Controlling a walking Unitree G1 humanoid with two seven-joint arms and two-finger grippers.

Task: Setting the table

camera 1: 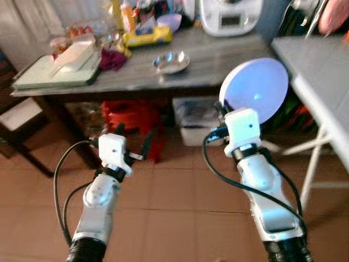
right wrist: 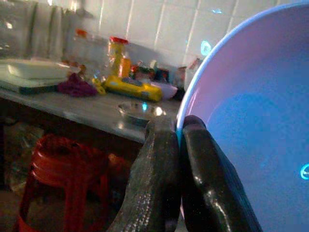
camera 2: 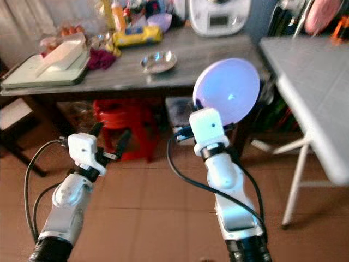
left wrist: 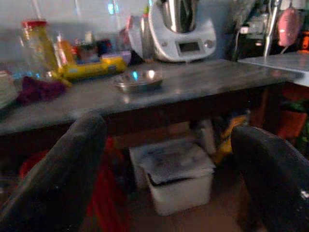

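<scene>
Grey table (camera 1: 229, 54) ahead, cluttered at back w/ tray (camera 1: 54, 73), white appliance (camera 1: 229, 16), yellow pack (camera 1: 147, 37), small steel bowl (camera 1: 172, 61) near front edge. Second table (camera 1: 322, 71), pale top, off to robot's right, near side bare. Red stool (camera 1: 133, 123) and white bin (camera 1: 193, 117) under the grey one.

Plate (camera 1: 255, 90), pale lilac, held upright on edge in mid-air, short of either table. Right end effector (right wrist: 178, 145) clenched on its rim, fingers pinched tight together. Left end effector (camera 1: 132, 143) released, fingers apart, nothing in it, low in front of stool.

Step in hand, I'd judge: carrying plate to a place setting. To do well: keep pinch firm, tip plate flat before lowering, pick bare tabletop clear of bowl, set down then let go.
</scene>
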